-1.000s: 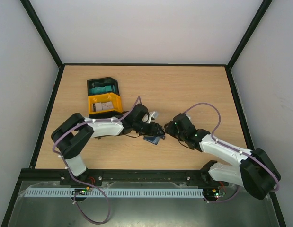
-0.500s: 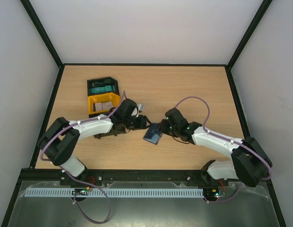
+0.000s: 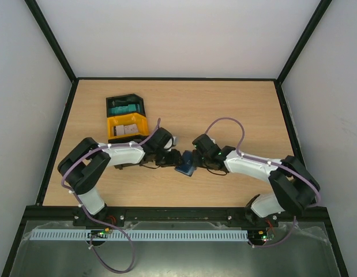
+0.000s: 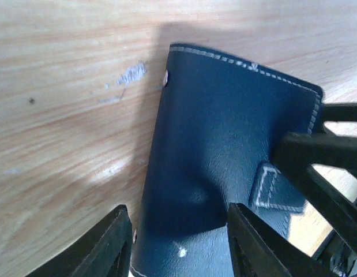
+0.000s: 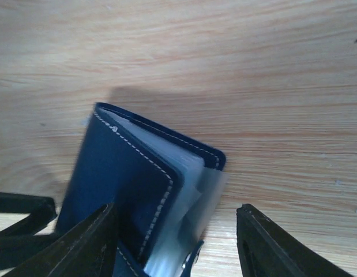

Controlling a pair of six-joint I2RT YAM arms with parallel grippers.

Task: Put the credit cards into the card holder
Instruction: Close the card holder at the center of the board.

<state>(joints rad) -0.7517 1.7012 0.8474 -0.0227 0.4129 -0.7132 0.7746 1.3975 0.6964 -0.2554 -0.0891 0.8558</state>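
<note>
Step in hand, by judgement: opening the card holder (image 3: 185, 166). It lies on the table (image 3: 236, 104) in the lower middle of the top view, partly unfolded, with clear sleeves (image 5: 192, 187) fanning out at the lower centre of the right wrist view. No card visible inside. Credit cards (image 3: 127, 129) are in the yellow tray (image 3: 113, 131) at the upper left, well apart from the holder.

Left gripper (image 4: 178, 245): about half open, straddling the near end of the dark cover at the bottom of its frame. Impossible to tell whether really pinching or only touching. Right gripper (image 5: 178, 248): standing wide and holding nothing, with the loose cover edge between its fingers and the right finger (image 5: 276, 245) clearly apart from the sleeves.

To do it well:
- Pin one cover flat with the left, without squeezing both covers together.
- Close the right only on the upper flap, not on the thin sleeves, probably slippery and easy to crease.
- Lift slowly and fold the flap outward, then go for a card.
</note>
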